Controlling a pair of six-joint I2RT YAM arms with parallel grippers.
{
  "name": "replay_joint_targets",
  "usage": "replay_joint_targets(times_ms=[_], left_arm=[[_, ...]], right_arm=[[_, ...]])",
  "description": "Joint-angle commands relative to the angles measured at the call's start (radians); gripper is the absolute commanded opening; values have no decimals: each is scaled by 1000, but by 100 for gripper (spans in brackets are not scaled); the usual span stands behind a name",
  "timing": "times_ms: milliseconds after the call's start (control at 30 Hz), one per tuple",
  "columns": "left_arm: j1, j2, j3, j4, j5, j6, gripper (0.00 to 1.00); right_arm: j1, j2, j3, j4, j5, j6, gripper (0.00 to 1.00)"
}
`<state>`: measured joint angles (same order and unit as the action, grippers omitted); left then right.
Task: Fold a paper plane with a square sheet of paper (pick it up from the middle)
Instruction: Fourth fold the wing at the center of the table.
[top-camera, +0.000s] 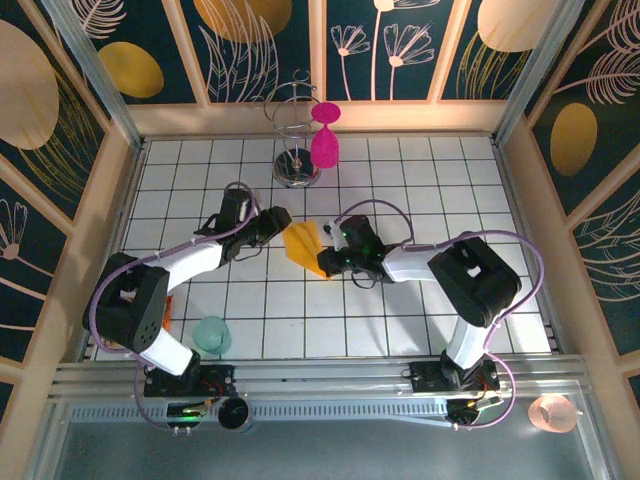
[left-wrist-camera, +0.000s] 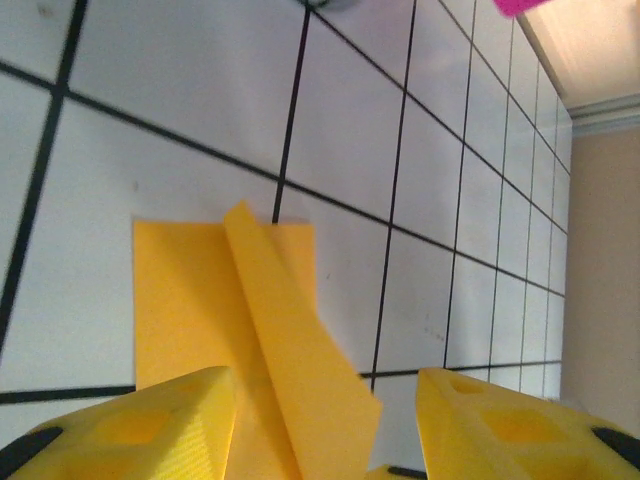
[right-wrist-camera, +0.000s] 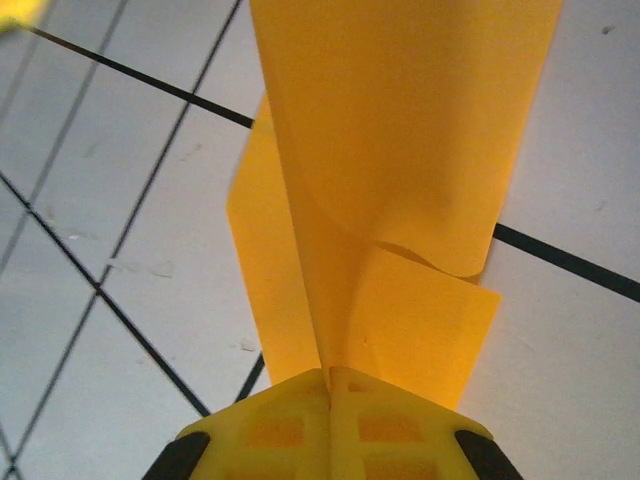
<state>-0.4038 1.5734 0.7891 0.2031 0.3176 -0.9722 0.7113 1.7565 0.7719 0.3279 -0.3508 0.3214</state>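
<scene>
Paper (top-camera: 303, 245): 1 folded orange sheet.

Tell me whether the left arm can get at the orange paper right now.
Probably yes: the left arm has open jaws above and just short of the paper, nothing between; the right arm, jaws shut, pinches another edge.

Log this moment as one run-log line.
paper: partly folded, flap raised | right gripper: shut on paper | left gripper: open, above table near paper

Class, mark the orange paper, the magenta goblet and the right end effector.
orange paper (top-camera: 304, 246): top view, its middle.
magenta goblet (top-camera: 325, 150): top view, its larger part.
right end effector (right-wrist-camera: 329, 380): right wrist view, where its fingertips meet.
</scene>
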Motion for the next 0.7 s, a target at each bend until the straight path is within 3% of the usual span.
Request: replay_joint_targets(times_ms=[0, 233, 667], left_arm=[[-30, 18, -54, 151, 86, -64, 50], [-79, 76, -100, 253, 102, -118, 49], [-86, 88, -134, 262, 79, -117, 46]], right_arm=[[-26, -21, -18, 115, -150, 61, 0], [-54, 26, -43, 185, -233, 116, 0], [-95, 94, -80, 297, -363, 228, 0]])
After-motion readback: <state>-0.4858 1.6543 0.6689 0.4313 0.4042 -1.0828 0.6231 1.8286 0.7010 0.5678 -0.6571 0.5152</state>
